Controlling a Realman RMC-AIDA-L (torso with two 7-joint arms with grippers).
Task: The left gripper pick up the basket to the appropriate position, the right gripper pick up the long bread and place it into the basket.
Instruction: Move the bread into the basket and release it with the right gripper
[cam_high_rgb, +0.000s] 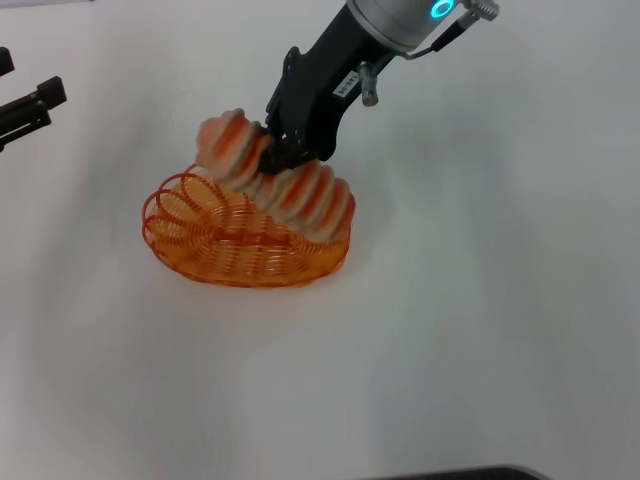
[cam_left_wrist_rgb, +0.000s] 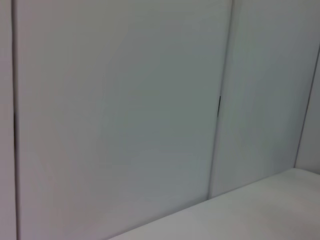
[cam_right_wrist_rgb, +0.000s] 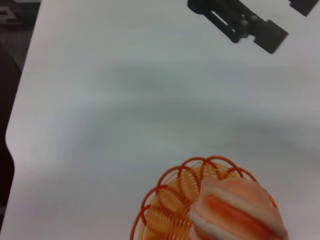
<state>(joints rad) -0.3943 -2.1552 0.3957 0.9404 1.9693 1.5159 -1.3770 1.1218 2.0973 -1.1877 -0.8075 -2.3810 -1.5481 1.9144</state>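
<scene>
The orange wire basket (cam_high_rgb: 215, 245) stands on the white table, left of the middle. The long bread (cam_high_rgb: 315, 198) lies across its far side, its right end over the right rim and its left end raised above the rim. My right gripper (cam_high_rgb: 280, 152) comes down from the upper right and is shut on the bread's middle. The right wrist view shows the basket (cam_right_wrist_rgb: 172, 192) with the bread's end (cam_right_wrist_rgb: 235, 212) over it. My left gripper (cam_high_rgb: 28, 80) is open and empty at the far left edge, well apart from the basket; one of its fingers (cam_right_wrist_rgb: 250, 27) shows in the right wrist view.
The white table (cam_high_rgb: 480, 330) stretches wide to the right and front of the basket. The left wrist view shows only a pale panelled wall (cam_left_wrist_rgb: 120, 110) and a strip of table. A dark edge (cam_high_rgb: 470, 473) shows at the table's front.
</scene>
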